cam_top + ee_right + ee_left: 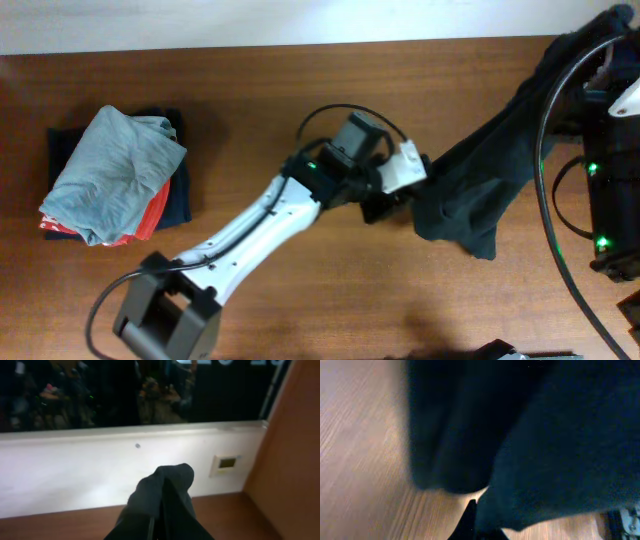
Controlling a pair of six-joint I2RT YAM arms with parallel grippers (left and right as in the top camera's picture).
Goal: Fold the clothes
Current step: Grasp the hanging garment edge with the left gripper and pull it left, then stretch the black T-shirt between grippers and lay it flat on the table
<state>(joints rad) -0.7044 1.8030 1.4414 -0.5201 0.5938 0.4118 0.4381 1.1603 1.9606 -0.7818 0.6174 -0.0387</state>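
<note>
The table [420, 300] is a warm reddish-brown wood with fine streaked grain; in the left wrist view it looks paler, almost tan. The T-shirt [480, 190] is plain black, no print. At the left side a pale grey-blue garment [115, 170] tops an orange-red garment [152, 212] and a dark navy garment [178, 195]. The left arm [265, 220] is white with black joints and a black cable [340, 110]. Small green lights [601, 241] glow on black hardware. The wall [75, 470] is white.
</note>
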